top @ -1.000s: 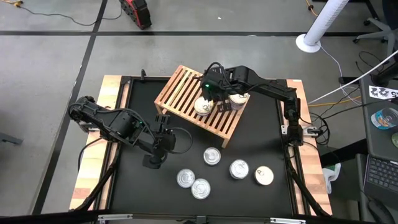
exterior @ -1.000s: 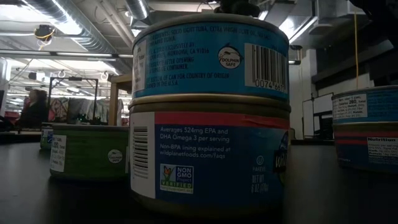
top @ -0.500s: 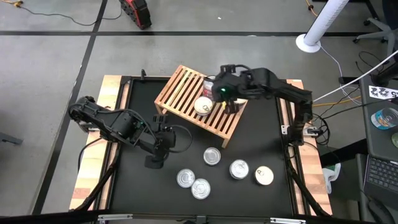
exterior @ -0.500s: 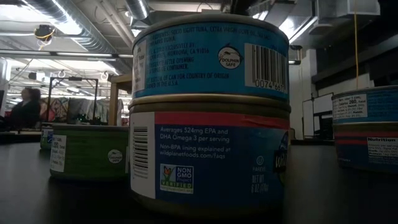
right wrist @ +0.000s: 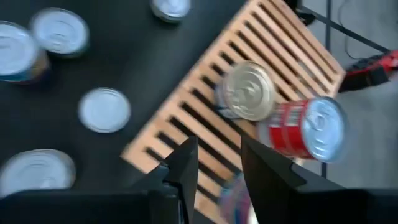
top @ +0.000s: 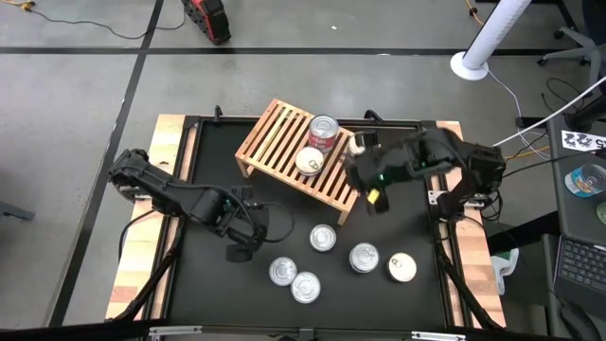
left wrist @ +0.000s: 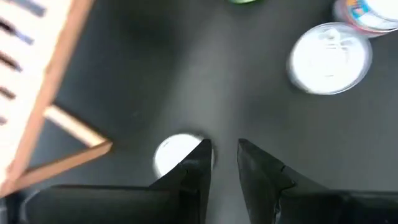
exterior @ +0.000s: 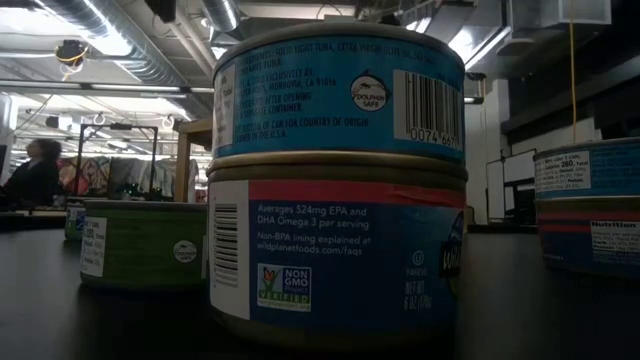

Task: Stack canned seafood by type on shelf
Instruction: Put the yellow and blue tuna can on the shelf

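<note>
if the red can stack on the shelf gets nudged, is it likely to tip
The red-labelled stack stands taller than it is wide, so it probably tips more easily than the single tin beside it. The shelf's slats give uneven footing. Smooth metal may slide.

The shelf (top: 305, 158) stood at the far centre of the black table (top: 208, 284), and three tins occupied its right half: a red-labelled tin (top: 324, 131), a pale-lidded tin (top: 310, 161) just beside it and another at the right end. The shelf's left slats were unoccupied. The right gripper (top: 375, 195) hung off the shelf's right end, obstructing access from that side. Five loose tins (top: 323, 238) crowded the near centre-right of the table, with narrow gaps between them. The left gripper (top: 248, 248) sat low just left of those tins. The mat's near-left corner offered open passage.
</note>
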Robot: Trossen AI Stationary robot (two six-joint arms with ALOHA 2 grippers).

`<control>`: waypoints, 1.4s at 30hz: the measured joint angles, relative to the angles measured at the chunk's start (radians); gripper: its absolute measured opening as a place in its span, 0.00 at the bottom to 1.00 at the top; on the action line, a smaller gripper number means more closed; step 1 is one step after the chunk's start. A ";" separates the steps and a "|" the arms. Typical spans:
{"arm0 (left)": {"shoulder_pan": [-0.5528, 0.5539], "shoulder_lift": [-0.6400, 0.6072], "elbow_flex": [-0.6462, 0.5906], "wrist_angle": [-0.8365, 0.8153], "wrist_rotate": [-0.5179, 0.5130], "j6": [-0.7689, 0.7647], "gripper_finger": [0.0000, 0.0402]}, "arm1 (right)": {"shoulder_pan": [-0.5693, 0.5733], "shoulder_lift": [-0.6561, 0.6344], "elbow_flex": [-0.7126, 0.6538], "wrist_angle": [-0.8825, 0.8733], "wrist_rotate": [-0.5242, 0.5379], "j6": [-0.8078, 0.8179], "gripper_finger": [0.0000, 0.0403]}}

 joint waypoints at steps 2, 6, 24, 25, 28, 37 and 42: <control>-0.003 0.000 -0.046 0.088 0.026 0.020 0.18 | 0.042 -0.001 -0.012 0.001 0.000 0.030 0.30; -0.014 0.000 -0.133 0.303 0.067 0.046 0.18 | 0.119 -0.001 -0.055 0.001 0.000 0.090 0.30; -0.099 0.000 -0.309 0.888 0.067 0.425 0.18 | 0.350 -0.001 -0.562 0.351 -0.070 0.348 0.30; -0.105 0.000 -0.315 0.901 0.067 0.458 0.18 | 0.355 -0.001 -0.596 0.389 -0.087 0.348 0.30; -0.123 0.000 -0.343 0.946 0.067 0.541 0.18 | 0.367 -0.001 -0.683 0.494 -0.129 0.345 0.30; -0.139 0.000 -0.433 0.996 0.068 0.610 0.18 | 0.363 0.000 -0.823 0.745 -0.184 0.345 0.30; -0.139 0.000 -0.481 1.026 0.068 0.610 0.18 | 0.363 0.000 -0.827 0.857 -0.171 0.343 0.30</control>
